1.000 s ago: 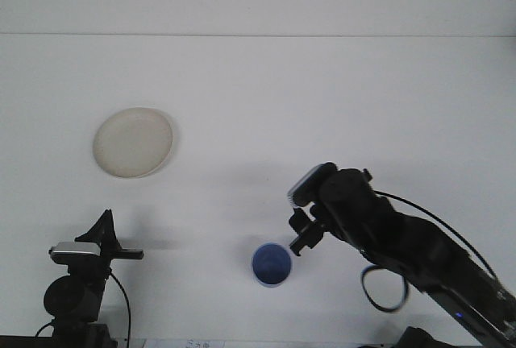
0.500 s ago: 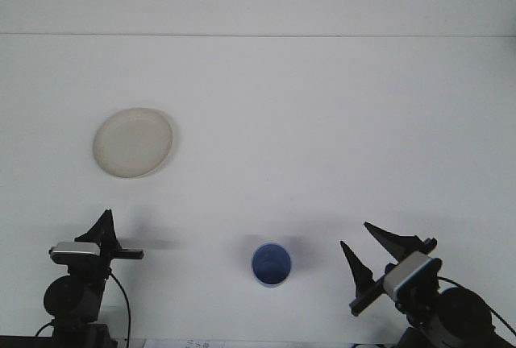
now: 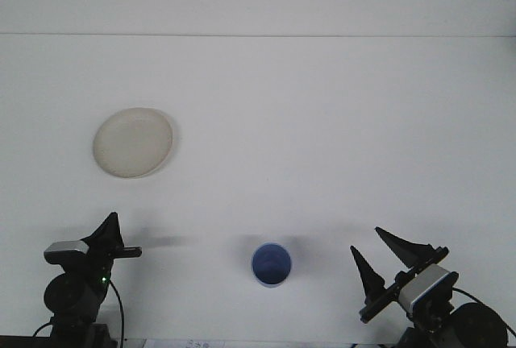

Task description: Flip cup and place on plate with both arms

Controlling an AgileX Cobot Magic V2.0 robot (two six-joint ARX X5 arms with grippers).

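In the front view, the blue cup (image 3: 271, 264) stands upright on the white counter (image 3: 322, 122), near the bottom edge and a little to the right of the middle, with its open mouth facing up. The cream plate (image 3: 133, 142) lies flat on the counter, well apart from the cup, up and to the left of it, and it carries nothing. The right gripper (image 3: 392, 259) is at the bottom right corner, near the cup but not touching it; its two dark fingers are spread wide apart and hold nothing. The left gripper (image 3: 111, 234) is at the bottom left corner, below the plate and well apart from the cup; from this side angle I cannot tell how it is set.
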